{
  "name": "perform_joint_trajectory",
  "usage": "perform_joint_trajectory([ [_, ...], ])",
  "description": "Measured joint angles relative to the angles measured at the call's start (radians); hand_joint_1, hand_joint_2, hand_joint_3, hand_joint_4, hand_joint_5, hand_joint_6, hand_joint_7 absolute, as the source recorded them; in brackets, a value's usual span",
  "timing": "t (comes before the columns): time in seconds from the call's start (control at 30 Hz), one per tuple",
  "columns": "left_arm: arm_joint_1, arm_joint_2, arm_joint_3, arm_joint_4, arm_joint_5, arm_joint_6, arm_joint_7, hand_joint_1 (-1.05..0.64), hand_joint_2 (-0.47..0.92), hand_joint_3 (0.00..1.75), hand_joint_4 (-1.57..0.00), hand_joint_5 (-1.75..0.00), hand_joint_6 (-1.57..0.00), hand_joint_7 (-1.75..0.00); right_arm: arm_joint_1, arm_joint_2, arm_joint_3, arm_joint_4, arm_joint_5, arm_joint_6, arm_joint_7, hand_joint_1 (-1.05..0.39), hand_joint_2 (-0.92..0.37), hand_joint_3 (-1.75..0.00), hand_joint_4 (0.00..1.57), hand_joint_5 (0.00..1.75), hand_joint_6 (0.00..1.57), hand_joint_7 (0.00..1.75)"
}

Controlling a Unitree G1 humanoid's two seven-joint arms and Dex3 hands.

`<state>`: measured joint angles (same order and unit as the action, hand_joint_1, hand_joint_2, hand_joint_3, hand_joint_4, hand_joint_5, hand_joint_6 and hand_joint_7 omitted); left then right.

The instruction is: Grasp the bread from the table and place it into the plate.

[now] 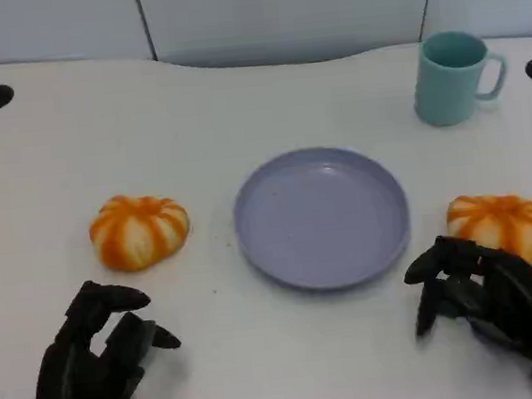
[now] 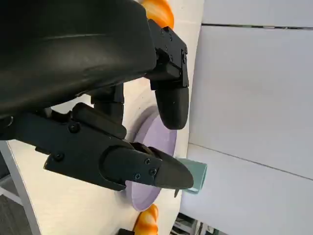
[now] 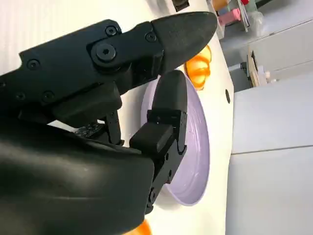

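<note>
One high view over the table, two close views from behind each hand.

The head view looks down and forward across the white table (image 1: pixel 237 98) toward the wall panels, taking in the purple plate (image 1: pixel 322 218) at centre and both hands at the lower corners. The left wrist view sits tight behind the left hand (image 2: pixel 112 107), turned on its side, facing past the fingers to the plate (image 2: pixel 156 142) and the teal mug (image 2: pixel 195 178). The right wrist view sits equally close behind the right hand (image 3: pixel 112 122), also rotated, facing across the plate (image 3: pixel 193 147). All three views share the plate.
</note>
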<state>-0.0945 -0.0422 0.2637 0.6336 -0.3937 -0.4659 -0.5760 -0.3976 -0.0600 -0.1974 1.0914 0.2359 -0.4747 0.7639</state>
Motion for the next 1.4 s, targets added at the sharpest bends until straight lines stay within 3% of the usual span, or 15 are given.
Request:
perform_joint_trajectory([
  [0.5, 0.000, -0.001, -0.001, -0.006, -0.005, -0.021, -0.020, -0.68, 0.92, 0.17, -0.42, -1.75, -0.31, -1.54, 0.004, 0.001, 0.002, -0.022, -0.001, 0.025, -0.010, -0.57, -0.92, -0.12, 0.64, 1.59, 0.73, 1.07],
  [0.83, 0.016, 0.021, -0.045, -0.080, 0.167, -0.178, 0.089, -0.62, 0.92, 0.23, -0.31, -1.75, -0.19, -1.53, 0.020, 0.009, 0.011, -0.045, -0.008, 0.012, -0.030, -0.56, -0.92, -0.10, 0.62, 1.60, 0.72, 1.08],
  [1.0, 0.023, 0.054, -0.067, -0.156, 0.221, -0.195, 0.149, -0.59, 0.92, 0.15, -0.19, -1.75, -0.26, -1.27, 0.020, 0.008, 0.019, -0.030, -0.025, -0.018, -0.048, -0.57, -0.92, -0.11, 0.62, 1.59, 0.73, 1.06],
  [1.1, 0.024, 0.077, -0.085, -0.220, 0.295, -0.184, 0.208, -0.58, 0.92, 0.19, -0.10, -1.70, -0.22, -1.15, 0.019, 0.007, 0.024, -0.029, -0.030, -0.024, -0.054, -0.57, -0.92, -0.11, 0.63, 1.59, 0.73, 1.05],
  [1.27, 0.017, 0.161, -0.116, -0.286, 0.503, -0.164, 0.324, -0.57, 0.92, 0.05, -0.01, -1.48, -0.20, -0.74, 0.019, 0.007, 0.028, -0.029, -0.030, -0.026, -0.060, -0.55, -0.92, -0.10, 0.62, 1.58, 0.73, 1.04],
  [1.4, -0.016, 0.263, -0.146, -0.315, 0.729, -0.145, 0.440, -0.62, 0.91, 0.01, 0.00, -1.31, -0.23, -0.52, 0.019, 0.007, 0.028, -0.029, -0.027, -0.026, -0.056, -0.56, -0.92, -0.10, 0.62, 1.58, 0.73, 1.05],
])
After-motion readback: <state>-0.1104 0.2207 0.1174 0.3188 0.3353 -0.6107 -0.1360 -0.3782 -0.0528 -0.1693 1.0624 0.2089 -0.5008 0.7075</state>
